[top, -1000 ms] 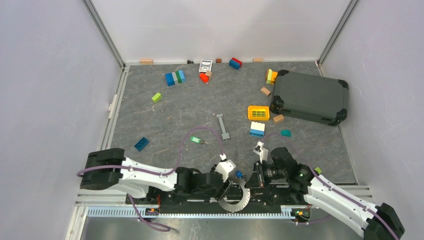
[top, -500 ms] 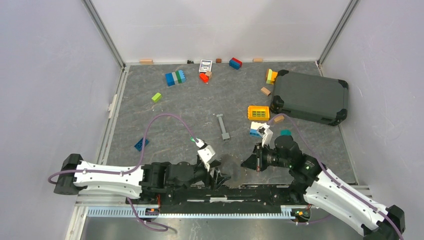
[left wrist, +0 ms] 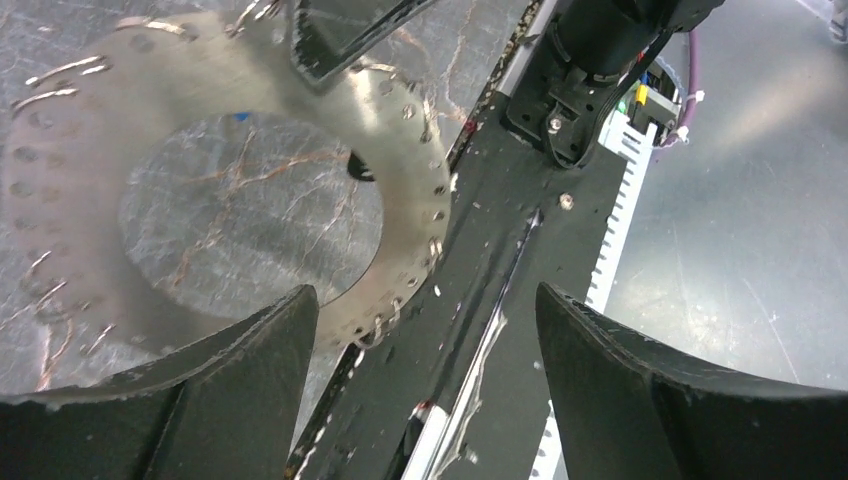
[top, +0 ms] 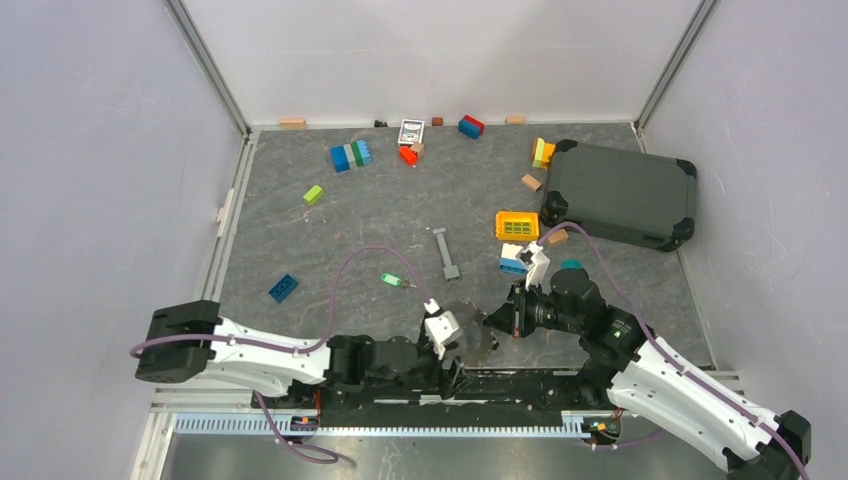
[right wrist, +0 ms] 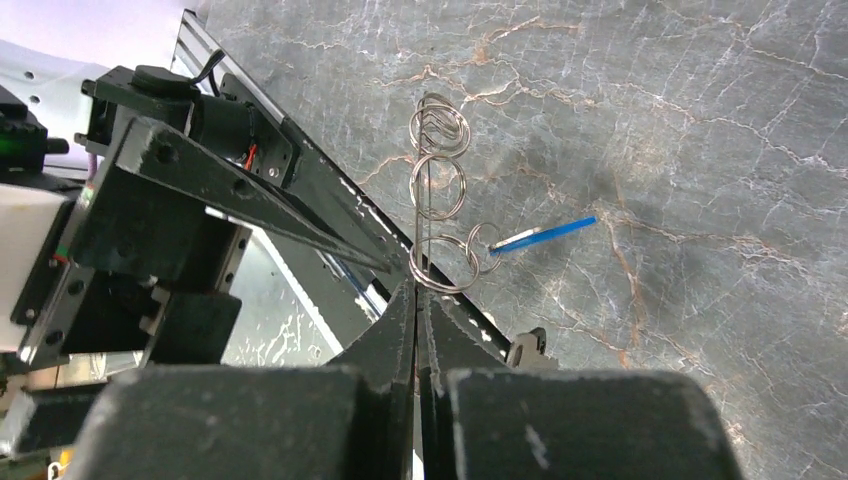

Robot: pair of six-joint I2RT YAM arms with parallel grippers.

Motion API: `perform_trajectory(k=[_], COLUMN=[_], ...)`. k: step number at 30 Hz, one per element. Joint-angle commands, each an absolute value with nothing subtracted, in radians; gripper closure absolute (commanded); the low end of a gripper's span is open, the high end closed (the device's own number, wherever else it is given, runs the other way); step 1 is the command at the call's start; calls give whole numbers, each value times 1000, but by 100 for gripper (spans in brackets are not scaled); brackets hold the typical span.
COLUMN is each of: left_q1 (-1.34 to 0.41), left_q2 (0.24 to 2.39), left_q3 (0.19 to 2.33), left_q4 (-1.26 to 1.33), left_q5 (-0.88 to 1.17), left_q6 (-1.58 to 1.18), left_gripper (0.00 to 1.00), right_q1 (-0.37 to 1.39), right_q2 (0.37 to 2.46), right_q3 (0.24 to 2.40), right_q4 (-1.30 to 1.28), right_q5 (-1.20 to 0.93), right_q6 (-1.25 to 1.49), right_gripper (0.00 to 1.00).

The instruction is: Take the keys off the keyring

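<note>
Keyring hangs by the middle of the near edge of the table, rim pinched in your closed right gripper, edge-on to it, while your left gripper gapes wide and empty just left, facing its flat side.

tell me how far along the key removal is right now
Done: one green-headed key lies loose on the table, apart from the keyring. In hand: the right gripper's jaws are shut on the wire keyring; the left gripper is open and empty. Left: a thin blue piece, probably a key, hangs on a small ring of it.
</note>
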State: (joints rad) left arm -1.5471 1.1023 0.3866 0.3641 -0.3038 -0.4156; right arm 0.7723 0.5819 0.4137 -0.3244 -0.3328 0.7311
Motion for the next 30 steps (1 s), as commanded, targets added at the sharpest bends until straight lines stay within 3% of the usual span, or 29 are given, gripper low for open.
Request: perform_trajectory(k=[1, 8, 18, 26, 30], left_q1=[-1555, -1588, -1614, -1614, -1615], left_q2=[1194, 1330, 1473, 1529, 1535], left_q3=[502, 593, 658, 697, 701], left_q4=[466, 439, 365, 336, 329], left_q5=[-302, -433, -517, -529, -529], left_q6=[-363, -300, -283, -264, -260], left_gripper=[12, 5, 19, 50, 72], right_q1=[775, 775, 775, 775, 775], right_q2=[576, 571, 565, 561, 557], right_q3=[470, 461, 469, 478, 482], right_q4=[-292, -291, -284, -293, -300], right_q5=[-301, -289, -307, -311, -306], right_q6=[759, 799, 827, 836, 838], right_gripper=[100, 100, 100, 100, 100])
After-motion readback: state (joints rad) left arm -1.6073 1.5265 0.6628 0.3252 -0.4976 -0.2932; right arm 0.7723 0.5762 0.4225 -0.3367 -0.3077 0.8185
